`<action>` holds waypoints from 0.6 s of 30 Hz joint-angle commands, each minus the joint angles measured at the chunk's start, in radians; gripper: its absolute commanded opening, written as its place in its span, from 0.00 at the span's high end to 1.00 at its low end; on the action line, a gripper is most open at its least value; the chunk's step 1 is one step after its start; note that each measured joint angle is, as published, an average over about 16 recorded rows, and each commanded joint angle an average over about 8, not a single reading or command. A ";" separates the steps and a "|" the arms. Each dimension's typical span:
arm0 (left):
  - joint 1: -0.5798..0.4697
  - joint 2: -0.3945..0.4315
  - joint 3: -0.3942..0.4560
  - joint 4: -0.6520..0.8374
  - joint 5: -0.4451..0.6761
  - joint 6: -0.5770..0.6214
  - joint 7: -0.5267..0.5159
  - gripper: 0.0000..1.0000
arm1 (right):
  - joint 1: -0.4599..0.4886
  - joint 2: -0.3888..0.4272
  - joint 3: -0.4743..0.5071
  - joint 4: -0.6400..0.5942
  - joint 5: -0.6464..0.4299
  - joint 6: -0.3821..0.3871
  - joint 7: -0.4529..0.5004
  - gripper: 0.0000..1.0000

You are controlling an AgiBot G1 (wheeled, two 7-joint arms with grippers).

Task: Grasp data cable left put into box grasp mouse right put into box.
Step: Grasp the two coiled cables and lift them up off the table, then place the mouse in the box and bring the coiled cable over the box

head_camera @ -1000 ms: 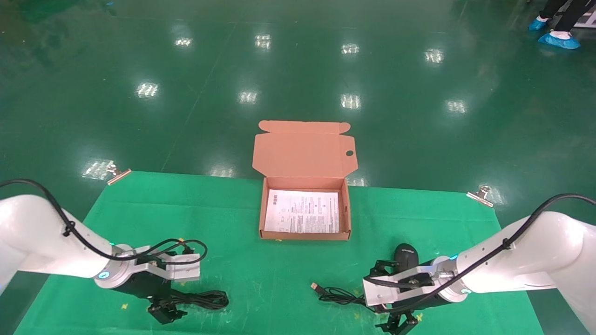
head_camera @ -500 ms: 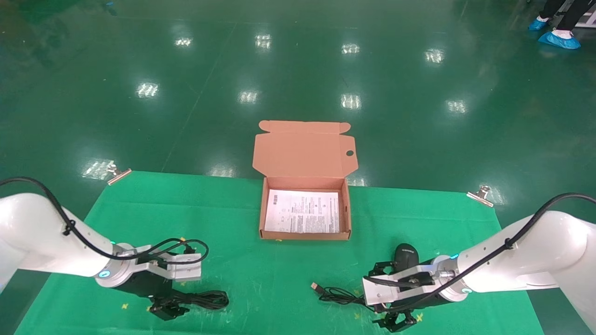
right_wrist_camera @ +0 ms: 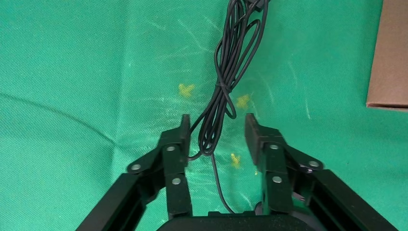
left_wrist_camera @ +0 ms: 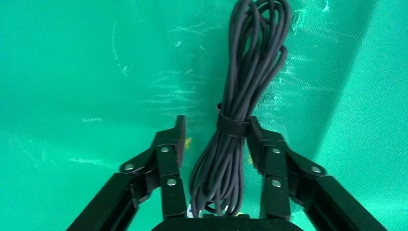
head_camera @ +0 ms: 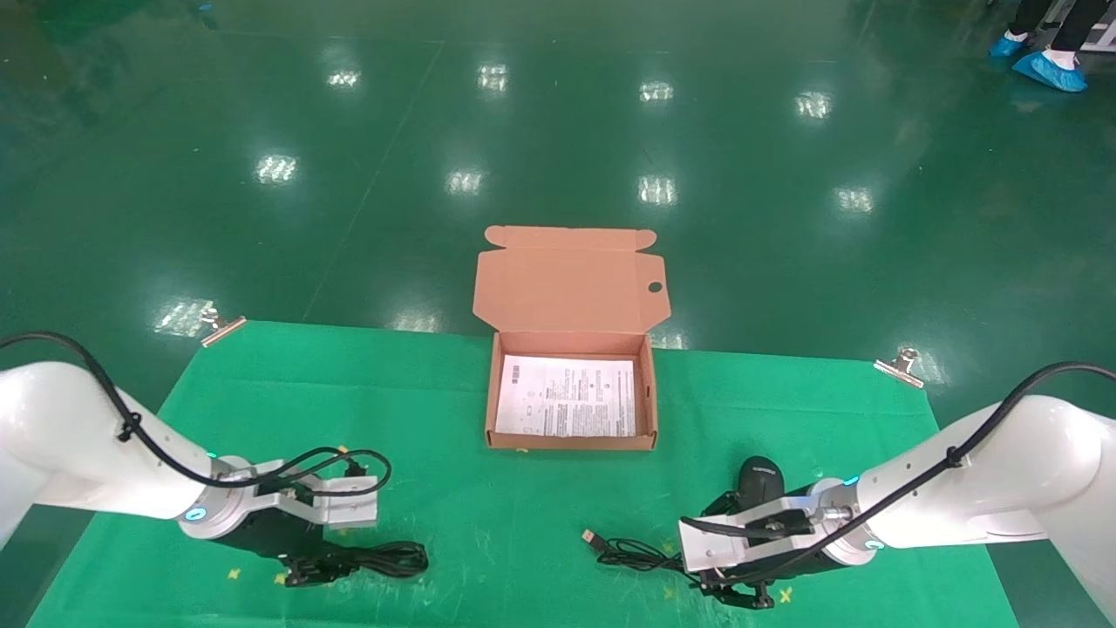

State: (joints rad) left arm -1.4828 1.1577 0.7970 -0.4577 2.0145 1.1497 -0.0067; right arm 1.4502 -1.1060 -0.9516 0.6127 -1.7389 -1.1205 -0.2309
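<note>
The data cable (head_camera: 388, 558), a strapped black bundle, lies on the green cloth at the front left. My left gripper (head_camera: 316, 571) is down at its near end. In the left wrist view the left gripper (left_wrist_camera: 217, 137) is open, and the cable (left_wrist_camera: 250, 57) runs between its fingers. The mouse (head_camera: 760, 478) sits front right, with its thin cord (head_camera: 632, 551) and USB plug (head_camera: 591, 538) trailing left. My right gripper (head_camera: 737, 596) is low beside the mouse, open, with the cord (right_wrist_camera: 226, 82) between its fingers in the right wrist view (right_wrist_camera: 217, 130). The open box (head_camera: 649, 392) holds a white sheet.
The box lid (head_camera: 571, 279) stands open at the back, hanging past the table's far edge. Metal clips (head_camera: 222, 324) (head_camera: 898, 365) hold the green cloth at the far corners. A box corner (right_wrist_camera: 389, 57) shows in the right wrist view. A person's feet in blue covers (head_camera: 1046, 70) are far off.
Both grippers have come down toward the cloth. The left now straddles the data cable's end, and the right has dropped over the mouse cord. The cable, mouse and box have not moved.
</note>
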 commanded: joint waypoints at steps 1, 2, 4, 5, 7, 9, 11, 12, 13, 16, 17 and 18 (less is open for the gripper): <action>0.000 0.000 0.000 -0.001 0.000 0.000 0.000 1.00 | 0.000 0.000 0.000 0.001 0.000 0.000 0.000 1.00; 0.000 0.000 0.000 -0.001 0.000 0.001 0.000 1.00 | 0.000 0.000 0.000 0.001 0.000 0.000 0.000 1.00; 0.000 0.000 0.000 -0.001 0.000 0.001 0.000 1.00 | 0.000 0.000 0.000 0.002 0.000 0.000 0.001 1.00; 0.000 0.000 0.000 -0.002 0.000 0.001 0.000 1.00 | 0.000 0.001 0.000 0.002 0.000 0.000 0.001 1.00; 0.000 0.000 0.000 -0.002 0.000 0.001 0.000 1.00 | 0.000 0.001 0.000 0.002 0.000 0.000 0.001 1.00; 0.000 -0.001 0.001 -0.002 0.000 0.001 0.000 1.00 | -0.001 0.001 0.000 0.002 0.000 -0.001 0.001 1.00; 0.000 -0.001 0.001 -0.003 0.000 0.002 0.000 1.00 | -0.001 0.001 0.000 0.003 0.000 -0.001 0.001 1.00; 0.000 -0.001 0.001 -0.003 0.000 0.002 0.000 1.00 | -0.001 0.001 0.000 0.003 0.000 -0.001 0.001 1.00; 0.000 -0.001 0.001 -0.003 0.000 0.002 0.000 1.00 | -0.001 0.001 0.000 0.003 0.000 -0.001 0.001 1.00; 0.000 -0.001 0.001 -0.003 0.000 0.002 0.000 1.00 | -0.001 0.001 0.000 0.003 0.000 -0.001 0.001 1.00; 0.000 -0.001 0.001 -0.003 0.000 0.002 0.000 1.00 | -0.001 0.001 0.000 0.003 0.000 -0.001 0.001 1.00; 0.000 -0.001 0.001 -0.003 0.000 0.002 0.000 1.00 | -0.001 0.001 0.000 0.003 0.000 -0.001 0.001 1.00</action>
State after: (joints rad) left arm -1.4824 1.1568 0.7977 -0.4608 2.0144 1.1516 -0.0068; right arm 1.4492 -1.1047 -0.9514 0.6159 -1.7386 -1.1211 -0.2295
